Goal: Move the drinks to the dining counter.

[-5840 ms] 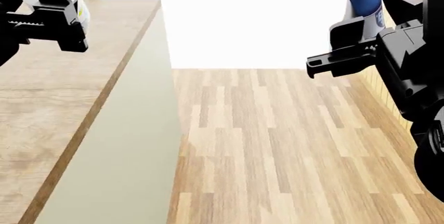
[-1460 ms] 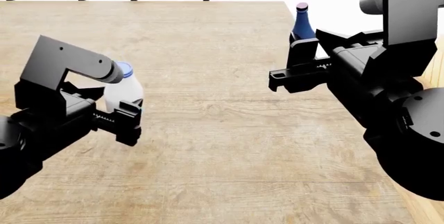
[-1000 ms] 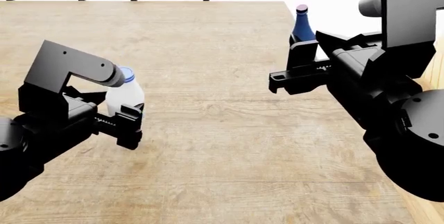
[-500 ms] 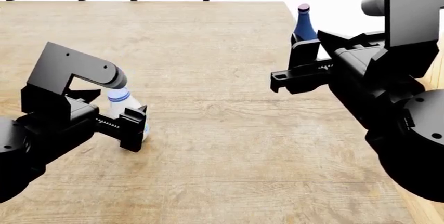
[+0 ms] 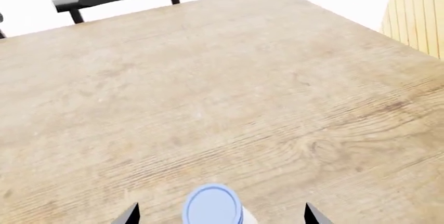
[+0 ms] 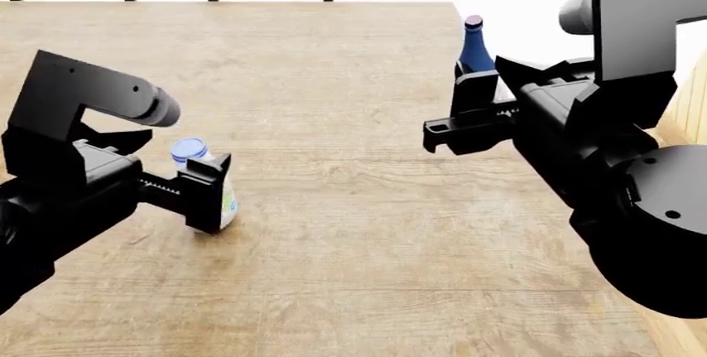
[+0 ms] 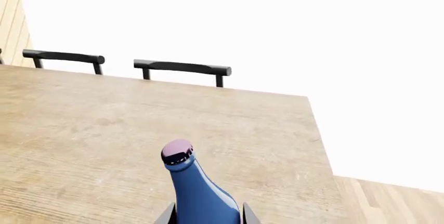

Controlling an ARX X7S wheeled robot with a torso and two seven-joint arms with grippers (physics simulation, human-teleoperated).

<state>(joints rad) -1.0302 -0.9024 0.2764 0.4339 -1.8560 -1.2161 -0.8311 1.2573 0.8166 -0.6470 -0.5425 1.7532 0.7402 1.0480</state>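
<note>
Left wrist view: blue-capped white bottle [image 5: 212, 206] at bottom centre, between spread fingertips [image 5: 129, 214], on the dining counter [image 5: 208, 94]; contact unclear.

Head view: left gripper [image 6: 197, 194] around the white bottle at centre left, standing on the counter; clenched or released, cannot tell. Right gripper [image 6: 462, 121] clamped on the dark-blue bottle [image 6: 475, 45], upper right.

Right wrist view: same bottle at bottom centre, pinched.

— How is the light on my screens?

— I see it bright and even. The background beyond the dining counter [image 6: 331, 67] is pure white, overexposed. Shadows under my left gripper [image 6: 210, 195] are very faint. My left gripper and the left wrist view are slightly blurred by motion.
</note>
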